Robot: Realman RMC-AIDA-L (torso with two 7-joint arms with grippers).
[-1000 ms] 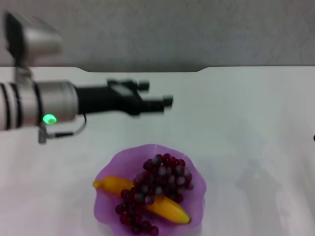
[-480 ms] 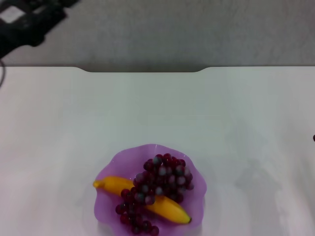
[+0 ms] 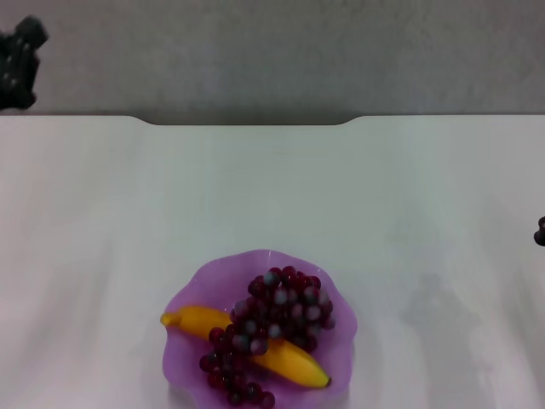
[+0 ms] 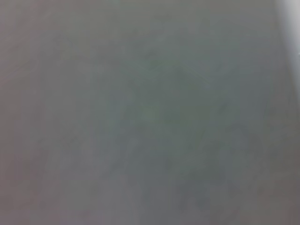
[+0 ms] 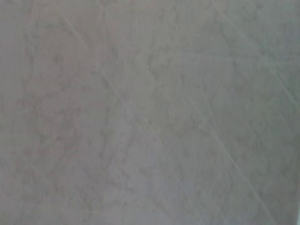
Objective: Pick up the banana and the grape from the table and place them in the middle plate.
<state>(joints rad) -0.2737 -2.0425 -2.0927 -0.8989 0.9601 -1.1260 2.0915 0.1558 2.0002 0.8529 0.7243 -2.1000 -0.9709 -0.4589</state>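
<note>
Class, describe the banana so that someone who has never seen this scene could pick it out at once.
On the white table, find the purple plate with the wavy rim near the front edge. In it, partly under the dark red grapes, lies the banana. It is the only long, smooth, yellow thing there.

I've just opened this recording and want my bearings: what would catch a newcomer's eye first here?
First the translucent purple scalloped plate near the front of the plain white table, the only colour there. In it lies a curved yellow banana, with a bunch of dark red-purple grapes draped across it. The left gripper shows only as a dark shape at the far left edge, and the right gripper barely peeks in at the right edge.
</note>
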